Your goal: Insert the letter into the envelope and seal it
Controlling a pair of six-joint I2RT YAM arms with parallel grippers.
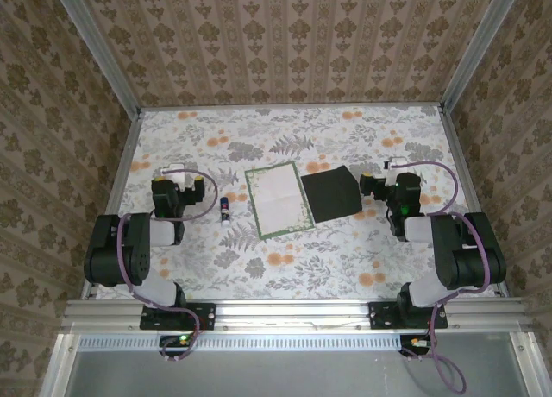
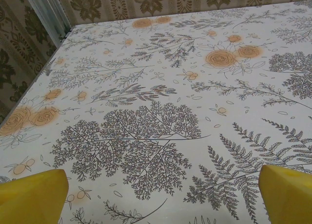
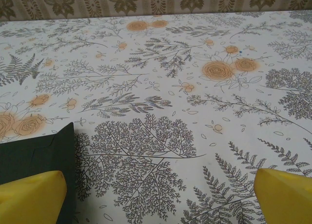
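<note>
You have not started yet, as I judge it. The letter (image 1: 278,198) lies flat in the middle of the table (image 1: 345,259). The envelope (image 1: 331,194) lies just beside it at 3 o'clock, and the glue stick (image 1: 225,209) at 9 o'clock. Your left gripper (image 2: 161,199) and right gripper (image 3: 161,199) are both wide and hold nothing. Inserting and sealing remain.

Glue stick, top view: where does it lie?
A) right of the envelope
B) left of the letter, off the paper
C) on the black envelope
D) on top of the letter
B: the glue stick lies left of the green-bordered letter, apart from it, while the envelope sits on the letter's other side.
</note>
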